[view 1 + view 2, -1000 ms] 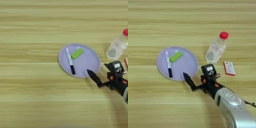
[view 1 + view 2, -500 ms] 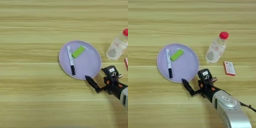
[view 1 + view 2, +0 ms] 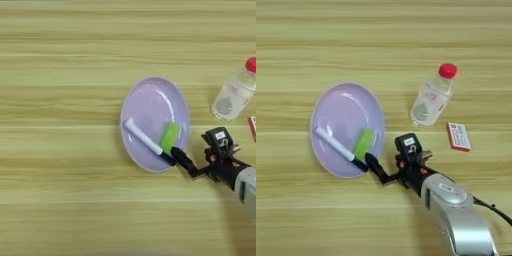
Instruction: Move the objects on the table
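A round lavender plate (image 3: 343, 107) sits on the light wood-grain worktop (image 3: 381, 40), left of the middle, and it looks tipped, its left rim lifted and its right side low. On it lies a white marker (image 3: 336, 145), slanting down to the right with its black cap at the lower end near the plate's near-right rim. Just right of the marker, also on the plate, is a small lime-green block (image 3: 364, 144), standing on the slope close to the marker's capped end.

At the plate's lower right rim comes the right gripper (image 3: 373, 165). One black finger (image 3: 376, 168) reaches up and left to the rim, its tip right at the marker's cap; I cannot tell from here whether the fingers are apart or together, or whether they hold anything. Behind it the silver forearm (image 3: 458, 220) runs off to the bottom right.

Further right stands a clear bottle with a red cap (image 3: 432, 96), apart from the plate. Just right of it a small pink-red and white packet (image 3: 458, 136) lies flat on the wood.
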`<state>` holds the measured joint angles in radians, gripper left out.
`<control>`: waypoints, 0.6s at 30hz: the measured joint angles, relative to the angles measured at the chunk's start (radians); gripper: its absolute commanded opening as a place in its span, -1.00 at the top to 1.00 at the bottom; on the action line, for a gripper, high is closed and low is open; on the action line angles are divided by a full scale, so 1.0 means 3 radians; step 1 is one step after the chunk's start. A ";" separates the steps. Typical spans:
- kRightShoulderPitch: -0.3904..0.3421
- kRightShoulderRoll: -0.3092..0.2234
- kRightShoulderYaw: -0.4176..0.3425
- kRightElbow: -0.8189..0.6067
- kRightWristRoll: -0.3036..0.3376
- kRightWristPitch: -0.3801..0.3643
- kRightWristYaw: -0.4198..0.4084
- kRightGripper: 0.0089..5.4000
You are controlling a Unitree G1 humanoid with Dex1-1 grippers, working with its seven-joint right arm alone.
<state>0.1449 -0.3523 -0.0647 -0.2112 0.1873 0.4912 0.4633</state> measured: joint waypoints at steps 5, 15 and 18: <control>-0.0121 0.0076 0.0012 0.0110 0.0006 -0.0006 -0.0006 -0.99; -0.0152 0.0103 0.0061 0.0030 -0.0010 0.0015 -0.0004 -0.99; -0.0208 0.0105 0.0105 0.0026 -0.0024 0.0024 -0.0004 -0.99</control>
<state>0.0826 -0.3208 -0.0333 -0.2034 0.1802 0.4983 0.4620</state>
